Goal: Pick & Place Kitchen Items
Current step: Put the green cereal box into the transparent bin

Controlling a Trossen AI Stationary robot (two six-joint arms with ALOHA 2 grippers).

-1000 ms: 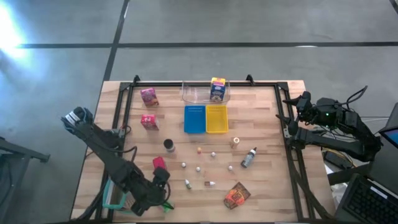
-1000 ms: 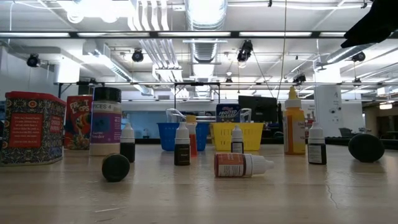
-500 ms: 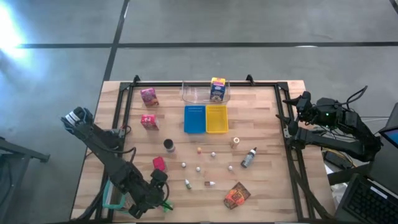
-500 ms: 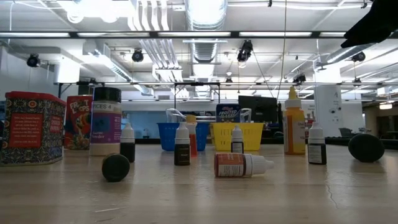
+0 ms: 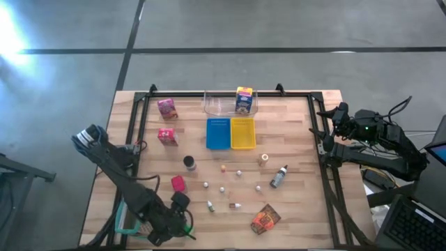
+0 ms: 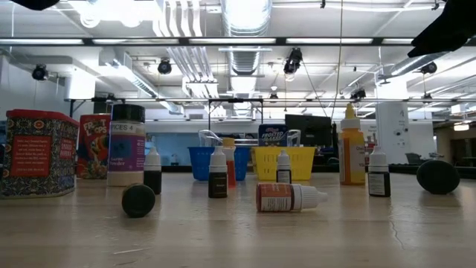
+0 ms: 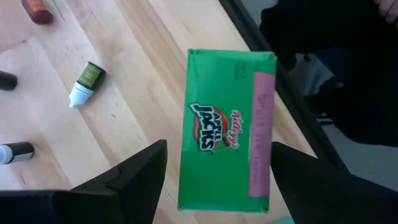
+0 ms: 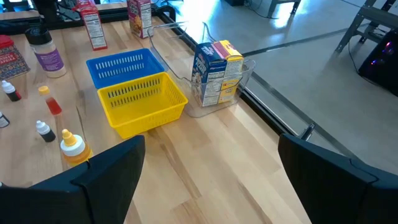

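Note:
A green Apple Jacks box (image 7: 227,134) with a pink side strip stands upright on the wood near the table's near edge, and in the high view it peeks out as a green patch (image 5: 189,233). My left gripper (image 7: 217,180) (image 5: 181,224) hangs open over the box's near part, one finger on each side, touching nothing. A small green dropper bottle (image 7: 86,83) lies beside it. My right gripper (image 8: 211,186) (image 5: 332,118) waits open above the table's right edge. Small bottles, a pink box (image 5: 178,183) and an orange packet (image 5: 265,219) dot the table's middle.
Blue (image 5: 218,132) and yellow (image 5: 243,132) baskets stand mid-table below a clear tub (image 5: 221,104) holding a cereal box (image 8: 216,71). A teal-rimmed basket (image 5: 127,224) sits at the near left corner. The black table rail (image 7: 273,93) runs just past the green box.
My left gripper has gone a little down and toward the table's near edge, closer over the green box, still open. The pink box behind it now shows in full in the high view. Nothing on the table has moved.

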